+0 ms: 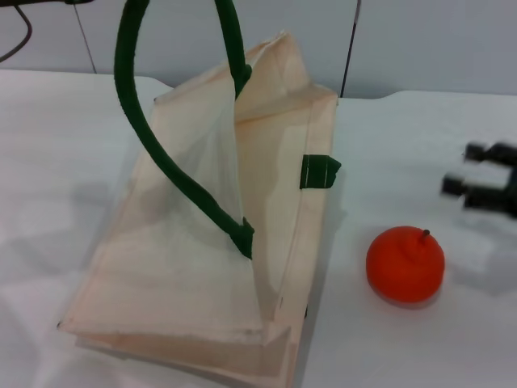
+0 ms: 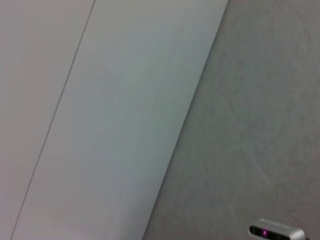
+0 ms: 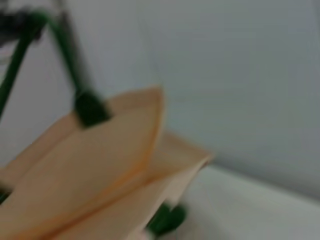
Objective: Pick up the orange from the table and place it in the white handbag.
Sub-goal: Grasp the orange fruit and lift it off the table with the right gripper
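The orange (image 1: 405,264), with its small dark stem up, sits on the white table (image 1: 420,129) just right of the white handbag (image 1: 202,267). The handbag lies with its mouth pulled open. One green handle (image 1: 137,105) is raised and runs out of the top of the head view. A green tab (image 1: 320,170) shows on the bag's right edge. My right gripper (image 1: 460,170) is open and empty, hovering at the right edge, above and to the right of the orange. The right wrist view shows the handbag (image 3: 100,170) and its handle (image 3: 70,60). My left gripper holds the raised handle.
A grey wall (image 1: 436,40) stands behind the table. The left wrist view shows only wall panels (image 2: 125,100) and a small device (image 2: 275,231) at its edge. Bare tabletop lies in front of and right of the orange.
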### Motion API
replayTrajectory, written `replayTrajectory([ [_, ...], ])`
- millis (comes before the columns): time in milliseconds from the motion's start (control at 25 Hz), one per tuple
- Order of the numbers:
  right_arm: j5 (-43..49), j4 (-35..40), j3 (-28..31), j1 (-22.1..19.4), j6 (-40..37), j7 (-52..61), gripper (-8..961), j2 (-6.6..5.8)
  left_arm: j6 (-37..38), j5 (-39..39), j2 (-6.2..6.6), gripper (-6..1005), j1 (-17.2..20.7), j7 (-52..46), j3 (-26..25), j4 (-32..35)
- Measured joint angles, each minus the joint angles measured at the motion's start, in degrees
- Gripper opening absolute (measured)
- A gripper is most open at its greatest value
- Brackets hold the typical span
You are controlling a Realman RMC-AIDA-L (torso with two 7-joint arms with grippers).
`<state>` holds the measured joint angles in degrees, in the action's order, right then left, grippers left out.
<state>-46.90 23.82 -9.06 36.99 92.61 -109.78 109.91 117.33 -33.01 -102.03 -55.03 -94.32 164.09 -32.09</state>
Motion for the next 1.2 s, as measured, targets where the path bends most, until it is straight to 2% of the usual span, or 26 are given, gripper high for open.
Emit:
replayTrajectory([
  [160,0.2,0.1,-7.4,0.3,-0.1,0.0,870,1.22,-0.1,0.0,0.00,143,-0.2,-0.1,0.0,0.0],
  [360,1.1,-0.4,-9.2,1.0,-0.1,0.1,866,2.04,-0.1,0.0,-0.03,143,-0.1,-0.1,0.0,0.0],
  [600,3.2,0.0,-10.6,2.4,-5.3,0.6,862,4.26,-0.2,0.0,-0.08,143,-0.1,-0.1,0.0,0.0],
  [840,6.7,-0.3,-11.3,2.6,-9.6,3.1,858,4.37,-0.3,-0.1,-0.10,142,0.0,-0.1,0.0,0.0],
  [1200,10.2,0.0,-12.6,2.3,-10.5,2.6,852,4.47,-0.3,-0.4,-0.10,142,0.3,-0.1,0.0,0.0],
])
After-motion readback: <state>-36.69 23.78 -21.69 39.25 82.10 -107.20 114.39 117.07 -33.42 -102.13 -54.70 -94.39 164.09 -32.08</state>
